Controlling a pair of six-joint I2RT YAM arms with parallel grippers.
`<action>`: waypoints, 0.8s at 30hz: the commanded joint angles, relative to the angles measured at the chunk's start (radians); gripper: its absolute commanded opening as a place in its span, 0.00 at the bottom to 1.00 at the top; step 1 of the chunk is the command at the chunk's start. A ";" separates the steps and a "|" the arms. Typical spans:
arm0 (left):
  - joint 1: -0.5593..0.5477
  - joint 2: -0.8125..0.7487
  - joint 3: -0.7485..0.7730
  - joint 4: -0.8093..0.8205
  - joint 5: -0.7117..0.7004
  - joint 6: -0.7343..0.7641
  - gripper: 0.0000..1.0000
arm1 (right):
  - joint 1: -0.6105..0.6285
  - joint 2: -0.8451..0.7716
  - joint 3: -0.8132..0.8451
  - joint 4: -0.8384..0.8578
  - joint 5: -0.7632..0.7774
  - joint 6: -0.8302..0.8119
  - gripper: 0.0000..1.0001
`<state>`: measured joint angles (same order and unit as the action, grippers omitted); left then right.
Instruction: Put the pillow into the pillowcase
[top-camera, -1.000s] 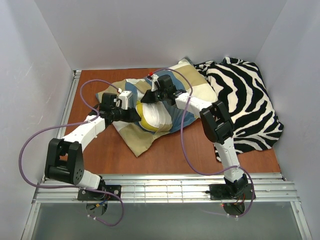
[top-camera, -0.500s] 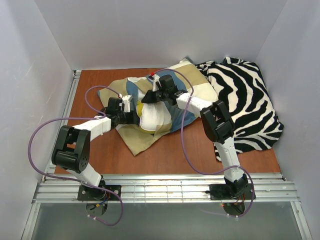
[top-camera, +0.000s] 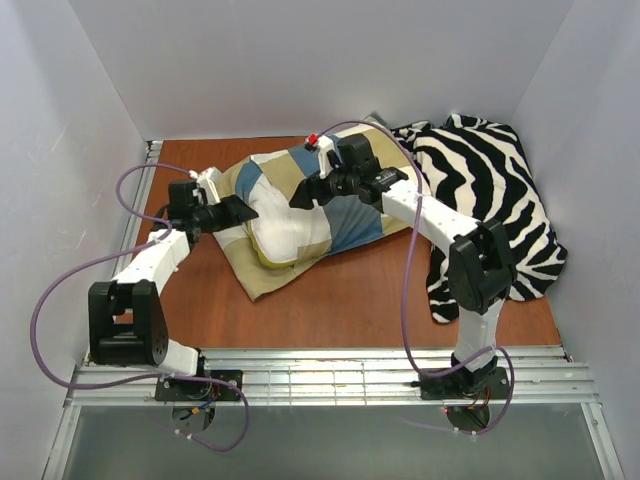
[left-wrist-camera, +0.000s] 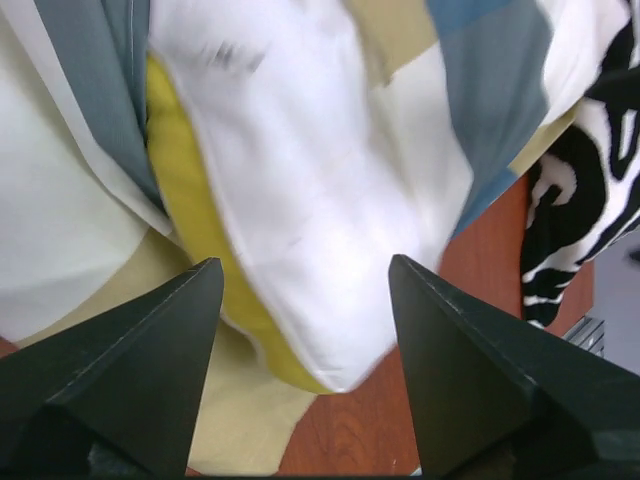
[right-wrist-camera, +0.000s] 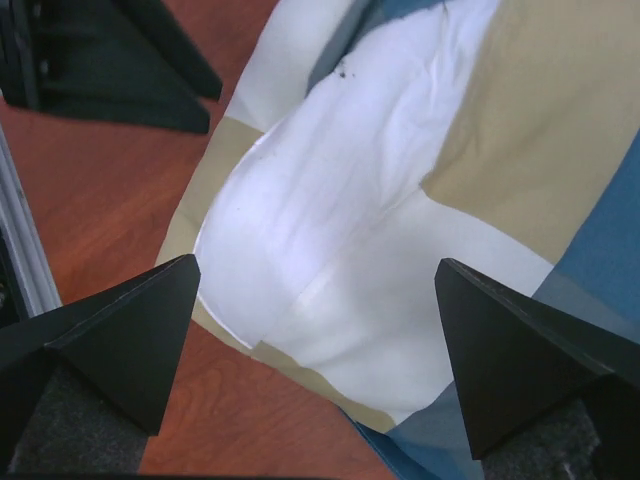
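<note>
On the tabletop (top-camera: 350, 300), just let go with right claw (top-camera: 297, 200), now wide above pillow (top-camera: 290, 225); keeps left claw (top-camera: 248, 212) spread, empty, beside it; leaves pillowcase (top-camera: 360, 220) half-on.

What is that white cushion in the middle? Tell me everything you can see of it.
The pillow is a soft, plump white rectangle, plain and lightly creased, with a yellow underside showing along its near edge. It lies on the checked pillowcase, its far part seemingly tucked inside, its near end poking out. The left gripper and right gripper are open; neither holds it.
</note>
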<state>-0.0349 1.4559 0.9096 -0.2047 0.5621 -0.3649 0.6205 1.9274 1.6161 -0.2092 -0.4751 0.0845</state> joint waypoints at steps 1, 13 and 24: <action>0.033 -0.104 0.055 -0.047 0.099 -0.036 0.64 | 0.086 -0.048 0.011 -0.113 0.097 -0.185 0.91; 0.338 -0.154 0.054 -0.107 0.117 -0.135 0.71 | 0.338 0.269 0.318 -0.275 0.599 -0.344 0.99; 0.412 -0.167 -0.006 -0.090 0.111 -0.098 0.72 | 0.337 0.508 0.367 -0.395 0.606 -0.399 0.87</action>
<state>0.3740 1.3239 0.9245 -0.2893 0.6670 -0.4828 0.9821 2.3455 1.9884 -0.5026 0.0830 -0.2729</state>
